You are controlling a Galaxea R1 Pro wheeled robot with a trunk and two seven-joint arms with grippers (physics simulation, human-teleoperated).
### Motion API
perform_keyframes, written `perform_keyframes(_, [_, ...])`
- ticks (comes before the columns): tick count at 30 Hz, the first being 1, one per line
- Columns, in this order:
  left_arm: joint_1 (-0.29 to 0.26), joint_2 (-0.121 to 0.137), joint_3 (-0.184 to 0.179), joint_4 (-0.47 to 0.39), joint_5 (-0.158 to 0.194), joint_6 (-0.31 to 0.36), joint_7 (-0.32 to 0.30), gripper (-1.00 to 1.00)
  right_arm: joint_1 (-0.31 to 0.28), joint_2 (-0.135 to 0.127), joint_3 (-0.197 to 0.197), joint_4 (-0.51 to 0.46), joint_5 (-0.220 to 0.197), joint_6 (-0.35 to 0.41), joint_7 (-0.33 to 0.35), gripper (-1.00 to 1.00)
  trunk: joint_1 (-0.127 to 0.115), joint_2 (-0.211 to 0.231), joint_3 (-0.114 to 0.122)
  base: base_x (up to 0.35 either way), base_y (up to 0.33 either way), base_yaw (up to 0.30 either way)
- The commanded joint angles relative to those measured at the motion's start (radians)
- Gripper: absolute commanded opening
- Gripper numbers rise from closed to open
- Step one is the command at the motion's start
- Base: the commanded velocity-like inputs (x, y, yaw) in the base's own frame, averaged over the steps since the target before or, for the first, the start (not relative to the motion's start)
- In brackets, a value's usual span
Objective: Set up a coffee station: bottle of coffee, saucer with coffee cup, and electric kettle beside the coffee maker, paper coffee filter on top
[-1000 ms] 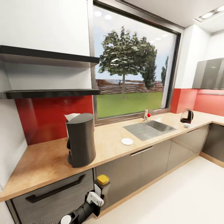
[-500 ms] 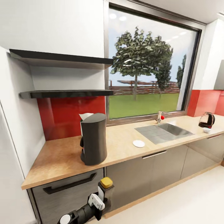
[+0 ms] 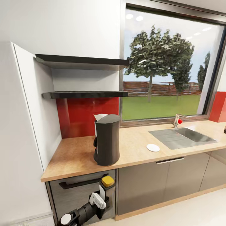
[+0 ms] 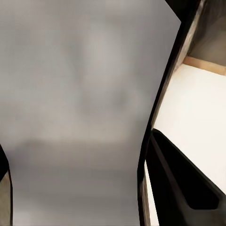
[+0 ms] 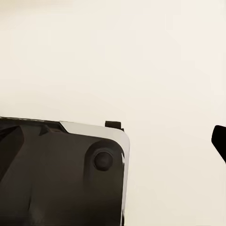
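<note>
Coffee maker (image 3: pixel 107 140) stands on the countertop (image 3: pixel 75 153) with the paper coffee filter (image 3: pixel 99 117) peeking white at its far top edge. The view has swung left over the last second, so the kettle has slid out of frame; the saucer (image 3: pixel 153 147) lies right, near the sink (image 3: pixel 182 137). The left gripper (image 3: pixel 103 191) hangs low by the cabinets, gripping the yellow-capped bottle of coffee (image 3: pixel 107 185). I cannot tell the right gripper's state. Both shelves (image 3: pixel 84 94) look bare; setting the bottle beside the maker seems next.
</note>
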Motion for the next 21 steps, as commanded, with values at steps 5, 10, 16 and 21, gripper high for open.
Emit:
perform_keyframes(5, [0.007,0.032,0.002,-0.11,-0.001,0.068,-0.003,-1.0,0.0,0.0,-0.001,0.001,0.007,-0.003,0.002,1.0,0.0,-0.001,-0.001,0.0,0.0,0.269])
perform_keyframes(10, [0.004,0.064,0.044,-0.345,0.016,0.264,-0.006,-1.0,0.0,0.0,0.001,0.001,0.008,-0.003,0.002,1.0,0.0,-0.001,-0.001,0.0,0.0,0.118])
perform_keyframes(16, [-0.005,0.068,0.159,-0.471,0.018,0.428,-0.009,-1.0,0.0,0.0,0.003,0.002,0.009,-0.003,0.002,1.0,0.0,-0.001,-0.001,0.0,0.0,0.011])
perform_keyframes(21, [-0.046,0.073,0.248,-0.481,0.019,0.462,-0.008,-1.0,0.0,0.0,0.003,0.003,0.009,-0.003,0.002,1.0,0.0,-0.001,-0.001,0.0,0.0,0.0])
